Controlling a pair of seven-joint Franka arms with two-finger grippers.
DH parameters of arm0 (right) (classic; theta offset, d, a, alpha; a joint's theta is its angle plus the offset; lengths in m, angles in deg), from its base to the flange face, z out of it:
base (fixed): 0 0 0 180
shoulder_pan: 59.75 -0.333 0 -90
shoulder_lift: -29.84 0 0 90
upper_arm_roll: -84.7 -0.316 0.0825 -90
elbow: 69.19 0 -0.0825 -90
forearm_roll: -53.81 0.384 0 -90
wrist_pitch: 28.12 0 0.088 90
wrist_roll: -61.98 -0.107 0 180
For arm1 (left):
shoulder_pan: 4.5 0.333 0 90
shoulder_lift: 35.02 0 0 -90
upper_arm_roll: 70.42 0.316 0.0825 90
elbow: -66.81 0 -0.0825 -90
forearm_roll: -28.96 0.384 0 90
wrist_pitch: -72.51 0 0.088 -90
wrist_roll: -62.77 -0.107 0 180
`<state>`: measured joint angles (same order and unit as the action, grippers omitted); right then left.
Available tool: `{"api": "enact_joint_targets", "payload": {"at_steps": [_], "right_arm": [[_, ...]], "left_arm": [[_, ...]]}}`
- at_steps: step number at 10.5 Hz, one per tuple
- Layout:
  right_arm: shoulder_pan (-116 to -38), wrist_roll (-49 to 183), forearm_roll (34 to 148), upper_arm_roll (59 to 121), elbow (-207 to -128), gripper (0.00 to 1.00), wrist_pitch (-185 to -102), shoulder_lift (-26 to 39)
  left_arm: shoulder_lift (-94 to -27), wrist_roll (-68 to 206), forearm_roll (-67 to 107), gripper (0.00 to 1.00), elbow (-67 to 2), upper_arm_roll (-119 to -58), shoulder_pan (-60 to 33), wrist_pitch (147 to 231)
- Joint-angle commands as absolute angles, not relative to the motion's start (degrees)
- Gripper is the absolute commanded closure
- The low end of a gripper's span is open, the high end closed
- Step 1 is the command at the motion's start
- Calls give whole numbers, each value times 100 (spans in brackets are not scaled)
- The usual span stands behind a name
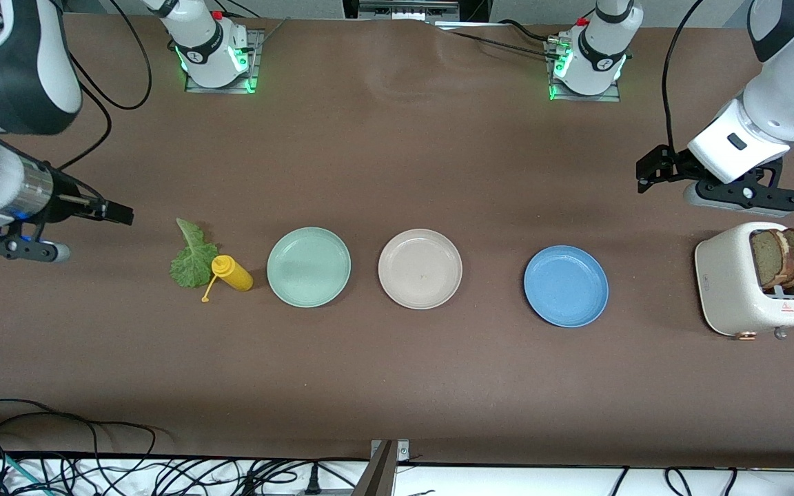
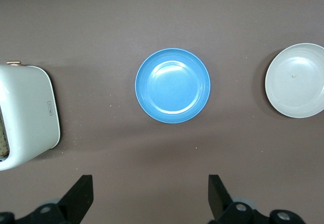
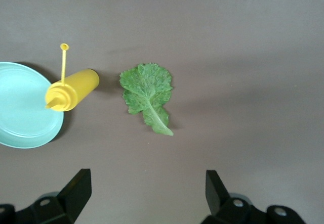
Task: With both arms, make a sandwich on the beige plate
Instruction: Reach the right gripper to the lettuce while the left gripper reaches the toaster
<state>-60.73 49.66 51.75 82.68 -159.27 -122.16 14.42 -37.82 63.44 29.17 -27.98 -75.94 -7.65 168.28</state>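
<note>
Your left claw (image 2: 150,196) hangs with fingers apart above the table (image 1: 397,386) near the toaster (image 1: 748,293). Your right claw (image 3: 147,193), fingers likewise apart, is moving, well away at the other end, where the lettuce leaf (image 1: 191,258) lies.

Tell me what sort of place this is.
Probably a robotics lab bench staged as a kitchen: two white robot arms bolted to a brown table, loose cables along its edge, and props like a cream toaster holding brown bread slices and a round beige plate.
</note>
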Motion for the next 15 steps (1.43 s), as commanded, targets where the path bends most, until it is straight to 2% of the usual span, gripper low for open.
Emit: {"api": "enact_joint_targets", "payload": {"at_steps": [1,4,6,15], "right_arm": [[-6037,4985,5249,8286,-15848,0,-12234,1061],[-6002,4985,5240,8294,-15848,0,-12234,578],[-5967,4985,5240,8294,-15848,0,-12234,270],[-6037,5055,5240,8259,-15848,0,-12303,-742]], "left_arm": [[-4159,6383,2878,0,-2670,-7596,-749,16901],[-4441,6312,3247,0,-2662,-7552,-460,16972],[-4600,6295,3404,0,-2662,-7552,67,16989],[-4723,6295,3784,0,-2662,-7543,815,17147]]}}
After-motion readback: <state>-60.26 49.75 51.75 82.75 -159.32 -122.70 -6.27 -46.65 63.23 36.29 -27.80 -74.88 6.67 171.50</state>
